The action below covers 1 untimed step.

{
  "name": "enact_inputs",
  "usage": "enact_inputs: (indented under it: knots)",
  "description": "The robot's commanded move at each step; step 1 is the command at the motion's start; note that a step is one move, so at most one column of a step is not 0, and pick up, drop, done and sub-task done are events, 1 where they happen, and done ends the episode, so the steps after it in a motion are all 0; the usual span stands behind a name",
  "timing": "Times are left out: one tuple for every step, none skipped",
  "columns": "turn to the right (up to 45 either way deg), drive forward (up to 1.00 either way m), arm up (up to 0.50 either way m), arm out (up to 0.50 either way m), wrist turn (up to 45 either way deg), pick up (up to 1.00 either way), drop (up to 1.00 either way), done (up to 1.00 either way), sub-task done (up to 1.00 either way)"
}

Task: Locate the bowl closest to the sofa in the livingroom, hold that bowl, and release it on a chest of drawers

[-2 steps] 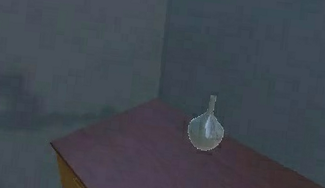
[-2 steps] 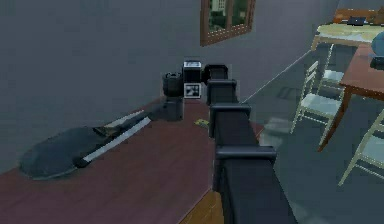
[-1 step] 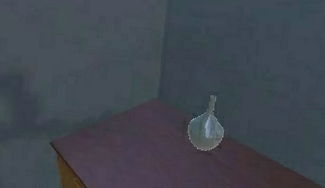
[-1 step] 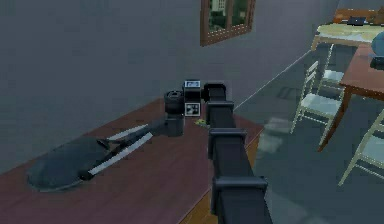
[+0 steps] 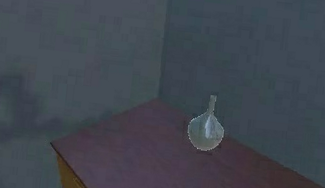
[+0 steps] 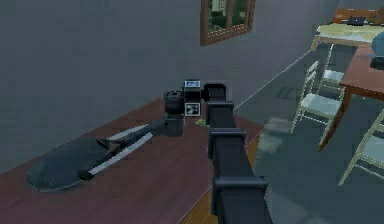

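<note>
One dark arm [image 6: 232,165] comes up from the bottom edge across the brown counter [image 6: 160,190], and at its far end the pincer [image 6: 112,152] points toward the arm side view's left. Its thin fingers [image 6: 128,136] are right at a dark shallow bowl [image 6: 55,170] resting on that counter; over it or touching, I can't tell, nor whether the pincer is wide, narrow or holding anything. Beyond the pincer there's a grey wall with a framed window [image 6: 228,18] high above it, and well off to the right of the pincer stands a white chair [image 6: 325,102] beside a second wooden counter [image 6: 365,72].
</note>
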Motion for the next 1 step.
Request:
enact_inputs:
  knots:
    - [0.0,0.0,0.0,0.0,0.0,0.0,1.0,0.0,0.0]
